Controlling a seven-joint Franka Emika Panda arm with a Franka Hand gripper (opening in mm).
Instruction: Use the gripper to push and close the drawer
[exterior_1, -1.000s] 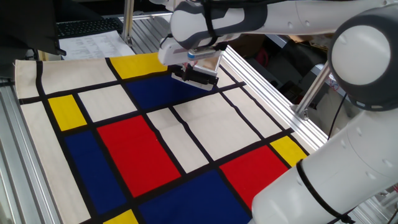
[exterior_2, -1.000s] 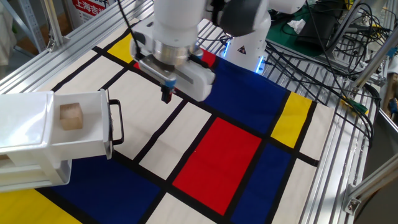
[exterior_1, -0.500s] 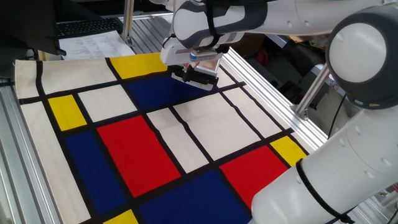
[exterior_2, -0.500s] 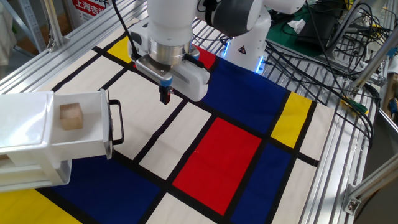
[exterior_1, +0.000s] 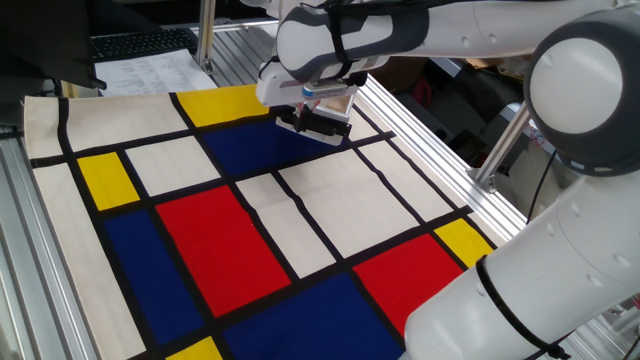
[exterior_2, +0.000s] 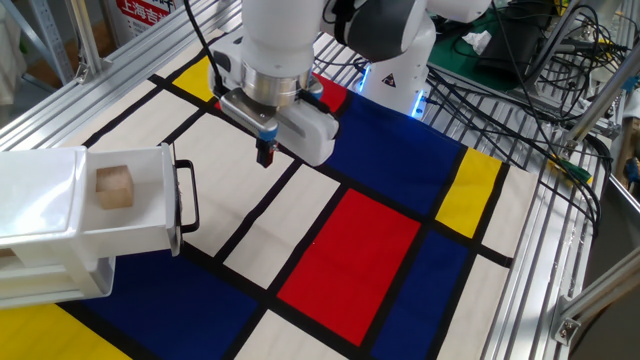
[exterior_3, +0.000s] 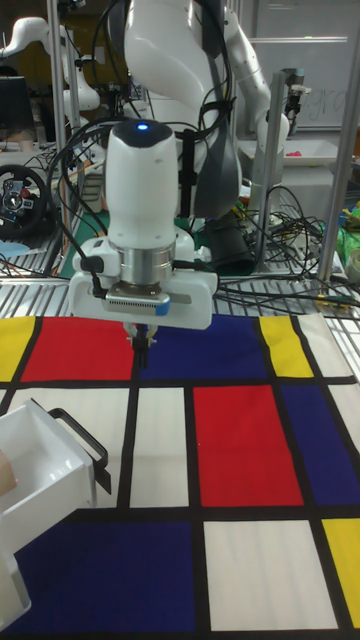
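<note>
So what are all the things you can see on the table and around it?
drawer: one, white, pulled open at the left edge of the cloth, black handle on its front.
wooden block: one, tan, inside the open drawer.
cloth: one, red, blue, yellow and white blocks with black lines, covering the table.
cables: many, black, behind the table on the right.
papers: a white sheet, beyond the cloth's far corner.
robot arms: three, glossy white.
pincer: one, dark fingers, above the cloth, right of the drawer, apart from it.

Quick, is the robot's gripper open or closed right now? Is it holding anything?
Gripper: closed, fingers together, holding nothing, hanging above the cloth apart from the drawer.
</note>
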